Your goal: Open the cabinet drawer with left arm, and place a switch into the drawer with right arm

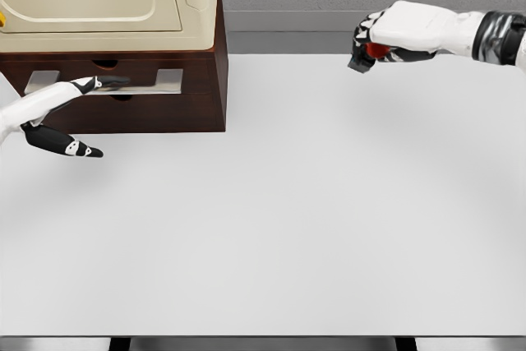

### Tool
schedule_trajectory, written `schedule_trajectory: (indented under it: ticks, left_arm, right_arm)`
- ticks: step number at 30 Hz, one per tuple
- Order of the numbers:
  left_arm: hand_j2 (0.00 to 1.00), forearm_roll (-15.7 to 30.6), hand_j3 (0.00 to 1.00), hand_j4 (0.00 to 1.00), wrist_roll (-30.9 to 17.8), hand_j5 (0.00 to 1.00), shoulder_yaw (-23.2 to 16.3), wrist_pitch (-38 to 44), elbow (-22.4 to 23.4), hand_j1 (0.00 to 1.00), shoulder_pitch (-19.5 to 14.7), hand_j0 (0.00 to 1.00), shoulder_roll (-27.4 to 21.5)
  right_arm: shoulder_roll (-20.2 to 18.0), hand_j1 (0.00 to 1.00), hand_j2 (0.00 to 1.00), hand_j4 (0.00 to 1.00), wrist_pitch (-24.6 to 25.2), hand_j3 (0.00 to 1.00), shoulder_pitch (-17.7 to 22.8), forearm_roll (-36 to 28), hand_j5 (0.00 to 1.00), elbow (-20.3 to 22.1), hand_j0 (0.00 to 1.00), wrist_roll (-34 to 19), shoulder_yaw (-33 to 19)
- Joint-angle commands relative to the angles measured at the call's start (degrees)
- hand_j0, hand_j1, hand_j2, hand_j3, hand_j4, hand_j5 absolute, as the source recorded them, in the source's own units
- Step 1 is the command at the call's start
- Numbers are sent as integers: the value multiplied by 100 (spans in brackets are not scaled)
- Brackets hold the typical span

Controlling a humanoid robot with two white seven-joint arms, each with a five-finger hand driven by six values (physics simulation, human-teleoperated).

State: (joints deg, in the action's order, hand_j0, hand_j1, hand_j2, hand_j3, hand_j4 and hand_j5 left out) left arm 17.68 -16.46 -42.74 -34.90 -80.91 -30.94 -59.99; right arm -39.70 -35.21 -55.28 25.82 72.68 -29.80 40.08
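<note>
White table [288,228] — cabinet [123,80] far left

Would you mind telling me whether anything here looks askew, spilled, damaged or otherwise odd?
Nothing stands out. The cabinet sits square on the table, the left robot hand is at its drawer front, and the right robot hand holds the switch above the table.

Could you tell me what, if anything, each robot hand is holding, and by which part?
The right robot hand grips the switch around its red upper body. The left robot hand reaches to the drawer, holding nothing.
</note>
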Motion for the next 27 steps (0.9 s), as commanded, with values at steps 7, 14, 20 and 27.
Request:
schedule_trajectory:
  ticks: [7, 14, 20, 27]
  left_arm:
    - [100, -125, 100, 100, -155, 100, -24, -10, -100, 100, 9, 100, -206]
    - [100, -125, 100, 100, -155, 100, -24, -10, -434, 100, 79, 100, -461]
    - [100, -116, 100, 100, -147, 100, -24, -10, -592, 100, 141, 100, -531]
    - [100, -63, 100, 100, -147, 100, -24, -10, -768, 100, 185, 100, -742]
  right_arm:
    - [-20, 45, 45, 45, 21, 45, 88, -297, 45, 1239, 45, 9, 35]
    - [322, 45, 45, 45, 21, 45, 0, -455, 45, 1521, 45, -53, 175]
    - [648, 44, 44, 44, 21, 44, -62, -490, 44, 1512, 44, -88, 325]
    - [639, 44, 44, 44, 21, 44, -79, -525, 44, 1477, 44, -88, 307]
